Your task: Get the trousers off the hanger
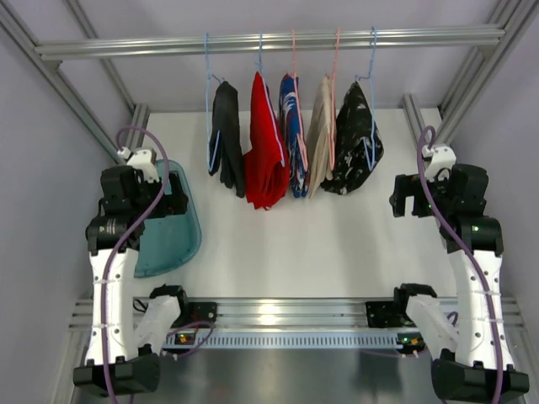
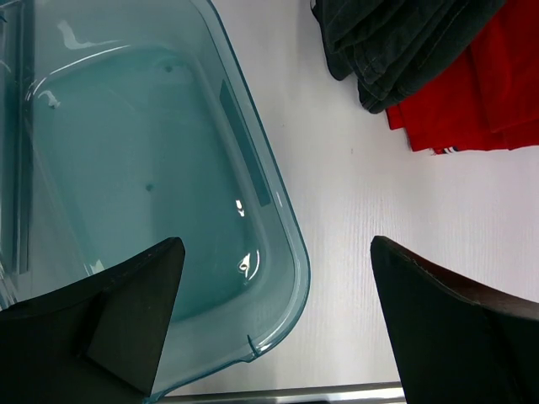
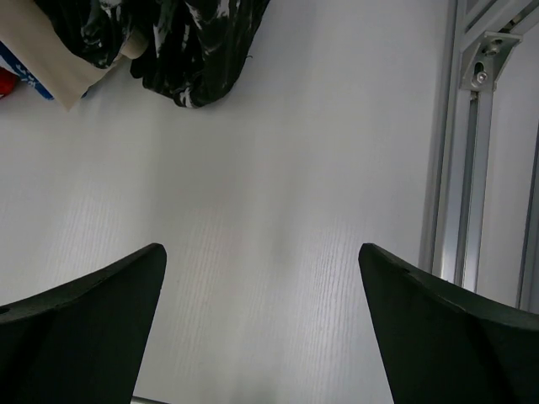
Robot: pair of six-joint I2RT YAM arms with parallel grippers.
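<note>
Black trousers (image 1: pixel 226 139) hang folded over a blue hanger (image 1: pixel 208 84) at the left of the rail. Red trousers (image 1: pixel 267 151) hang beside them on another blue hanger. The lower ends of both show in the left wrist view: black (image 2: pixel 396 46), red (image 2: pixel 472 93). My left gripper (image 2: pixel 274 295) is open and empty, hovering over the edge of a teal bin, well left of the clothes. My right gripper (image 3: pixel 261 303) is open and empty above bare table, right of the clothes. In the top view the left gripper (image 1: pixel 173 202) and right gripper (image 1: pixel 402 202) sit at the table's sides.
A metal rail (image 1: pixel 269 39) carries three more garments: a blue patterned one (image 1: pixel 292 135), a beige one (image 1: pixel 319 135) and a black-and-white one (image 1: pixel 355 143). A teal translucent bin (image 2: pixel 126 168) lies at the left. An aluminium frame post (image 3: pixel 467 168) runs along the right.
</note>
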